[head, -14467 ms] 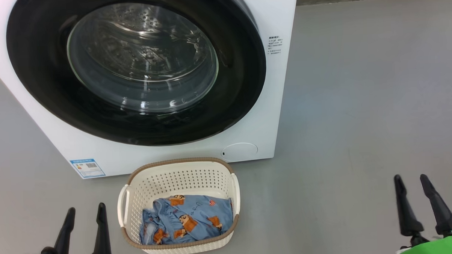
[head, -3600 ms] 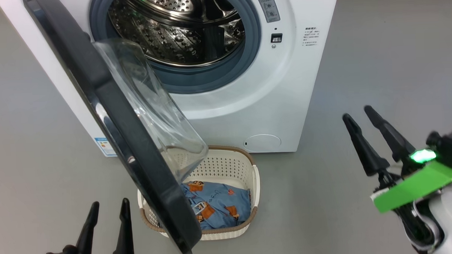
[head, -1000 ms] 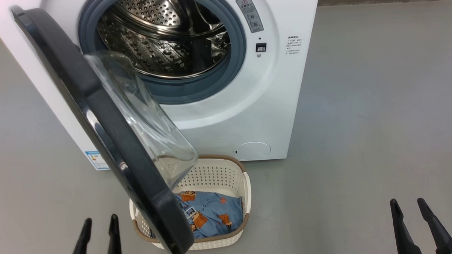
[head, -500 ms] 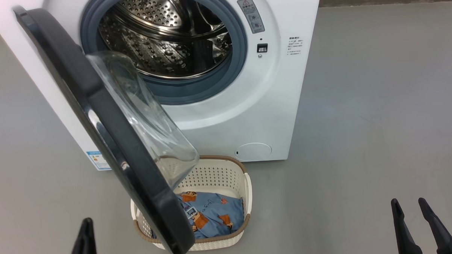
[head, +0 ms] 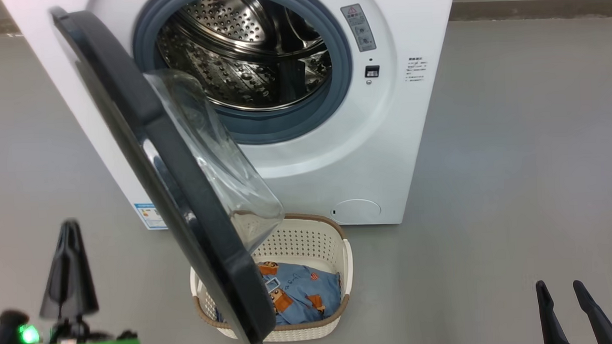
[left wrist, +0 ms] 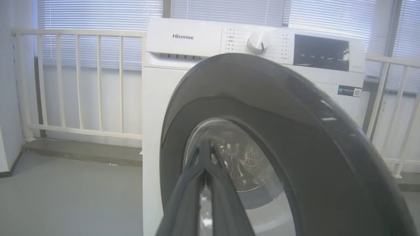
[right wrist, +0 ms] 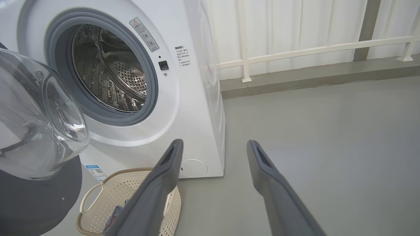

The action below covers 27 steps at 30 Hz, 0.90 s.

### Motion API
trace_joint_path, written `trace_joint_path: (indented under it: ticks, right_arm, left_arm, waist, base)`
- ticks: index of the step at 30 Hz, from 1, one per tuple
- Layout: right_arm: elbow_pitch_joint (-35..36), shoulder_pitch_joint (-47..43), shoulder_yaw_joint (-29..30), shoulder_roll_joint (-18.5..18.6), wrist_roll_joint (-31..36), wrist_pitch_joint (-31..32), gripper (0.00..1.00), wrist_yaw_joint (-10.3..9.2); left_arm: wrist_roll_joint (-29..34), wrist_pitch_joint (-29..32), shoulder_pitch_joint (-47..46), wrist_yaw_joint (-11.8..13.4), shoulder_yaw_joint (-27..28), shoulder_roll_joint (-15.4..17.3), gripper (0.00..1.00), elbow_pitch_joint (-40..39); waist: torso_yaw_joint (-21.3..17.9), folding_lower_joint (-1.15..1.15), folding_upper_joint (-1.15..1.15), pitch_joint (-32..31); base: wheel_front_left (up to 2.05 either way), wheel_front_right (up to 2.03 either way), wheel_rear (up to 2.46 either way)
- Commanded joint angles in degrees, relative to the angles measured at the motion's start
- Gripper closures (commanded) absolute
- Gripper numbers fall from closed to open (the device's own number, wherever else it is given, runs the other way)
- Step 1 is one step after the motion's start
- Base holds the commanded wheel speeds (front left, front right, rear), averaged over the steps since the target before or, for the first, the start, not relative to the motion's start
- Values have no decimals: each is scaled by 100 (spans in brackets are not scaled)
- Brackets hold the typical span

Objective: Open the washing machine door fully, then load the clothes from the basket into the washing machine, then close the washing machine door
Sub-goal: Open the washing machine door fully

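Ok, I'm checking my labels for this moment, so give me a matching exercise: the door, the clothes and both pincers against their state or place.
Things:
1. washing machine door
2. clothes
3. left pincer
4. right pincer

States:
A. shut, holding nothing
B. standing partly open
C. open
D. lying in the basket

Pairs: 1-B, 2-D, 3-A, 4-C

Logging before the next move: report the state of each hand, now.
Left hand: closed, fingers pressed together, nothing between them.
Right hand: open, fingers spread apart, holding nothing.
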<state>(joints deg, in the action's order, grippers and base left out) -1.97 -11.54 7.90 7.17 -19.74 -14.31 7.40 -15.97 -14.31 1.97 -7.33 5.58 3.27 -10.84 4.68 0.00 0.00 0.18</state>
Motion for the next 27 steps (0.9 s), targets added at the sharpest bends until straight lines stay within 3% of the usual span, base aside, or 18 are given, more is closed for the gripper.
trace_joint_path:
  ticks: [1, 10, 12, 15, 20, 27]
  right_arm:
    - [128, 36, -101, 94, 60, -69, 0, 9]
    - [139, -8, -13, 51, 58, -69, 0, 9]
    - [148, -15, 10, 29, 61, -69, 0, 9]
    - [161, -24, 32, -5, 64, -69, 0, 9]
    - [148, -26, 37, -39, 54, -69, 0, 9]
    - [135, 33, 42, -60, 52, -69, 0, 9]
  left_arm:
    - [62, 186, -477, -15, 33, 113, 100, -454]
    - [140, 1500, -1528, 104, -1148, 27, 100, -1760]
    - [84, 1784, -1685, 194, -1636, -5, 100, -1933]
    - [-137, 2090, -1744, 439, -2404, -30, 100, -2056]
    - [-737, 2193, -1576, 1092, -3581, -37, 100, -1957]
    - [-1212, 2104, -1297, 1597, -4289, -38, 100, -1336]
  waist:
    - [93, 0, 0, -58]
    - [396, 0, 0, -149]
    - [478, 0, 0, -157]
    - [575, 0, 0, -160]
    - [706, 0, 0, -142]
    - [837, 0, 0, -76]
  base:
    - [0, 0, 0]
    - [0, 0, 0]
    - [0, 0, 0]
    - [0, 0, 0]
    - [0, 0, 0]
    - [0, 0, 0]
